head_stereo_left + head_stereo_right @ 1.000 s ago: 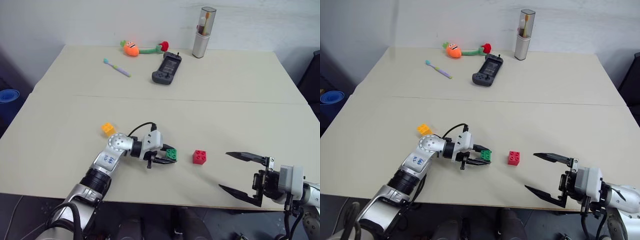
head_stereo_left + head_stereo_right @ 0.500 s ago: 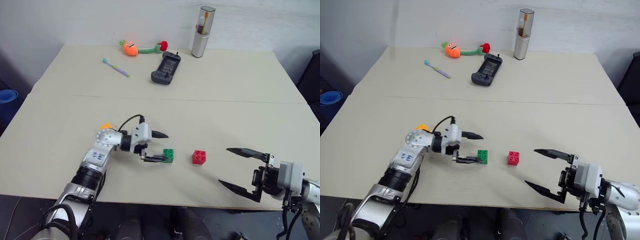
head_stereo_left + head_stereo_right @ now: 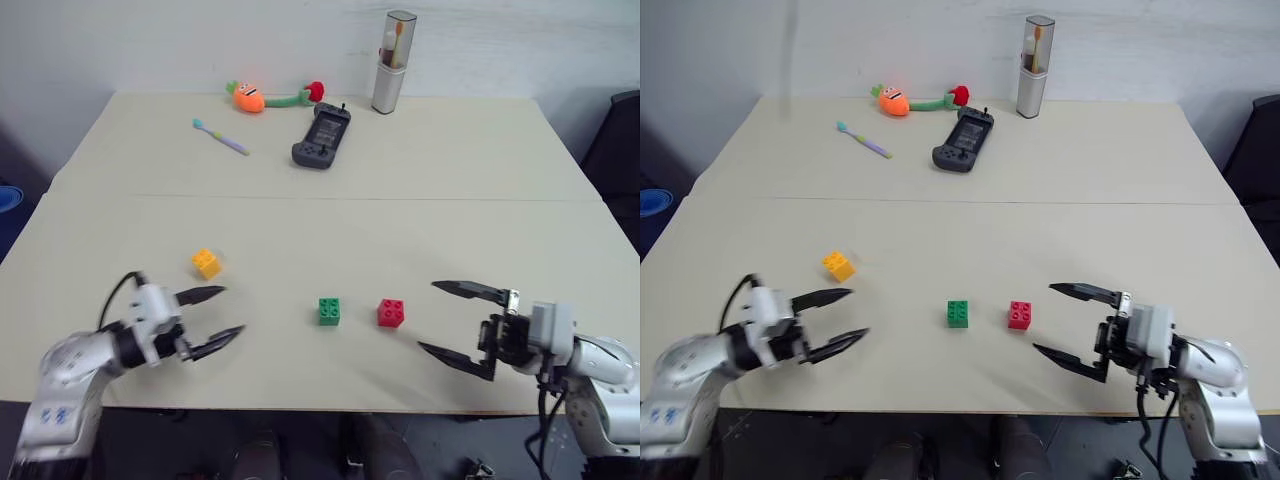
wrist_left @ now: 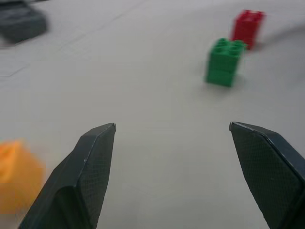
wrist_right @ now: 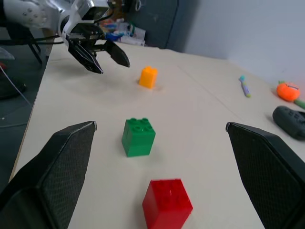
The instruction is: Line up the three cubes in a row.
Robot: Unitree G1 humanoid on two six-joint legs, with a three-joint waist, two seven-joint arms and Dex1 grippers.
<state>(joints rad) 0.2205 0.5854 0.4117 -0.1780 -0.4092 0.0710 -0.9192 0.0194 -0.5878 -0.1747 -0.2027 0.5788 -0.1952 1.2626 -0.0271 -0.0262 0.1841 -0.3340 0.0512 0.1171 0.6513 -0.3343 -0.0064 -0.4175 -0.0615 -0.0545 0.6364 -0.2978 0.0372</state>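
Observation:
The green cube [image 3: 329,311] and the red cube [image 3: 391,313] sit side by side near the table's front edge, a small gap between them. Further left and a little farther back lies the orange-yellow cube [image 3: 206,263], turned askew. My left gripper [image 3: 221,314] hovers open at the front left, just in front of the orange-yellow cube, nothing between its fingers. Right of the red cube, my right gripper [image 3: 450,318] is open and empty, pointing left at the cubes. The right wrist view shows the red cube [image 5: 167,203], green cube [image 5: 138,137] and orange-yellow cube [image 5: 148,76].
At the back of the table [image 3: 420,230] lie a black game controller [image 3: 321,136], a carrot plush [image 3: 245,96] with a green tail, a toothbrush [image 3: 220,137] and an upright toothbrush case [image 3: 387,62]. A seam crosses the tabletop.
My left gripper let go of the green cube, opened wide and drew back to the left. The green cube stays beside the red one. The camera view shifted slightly.

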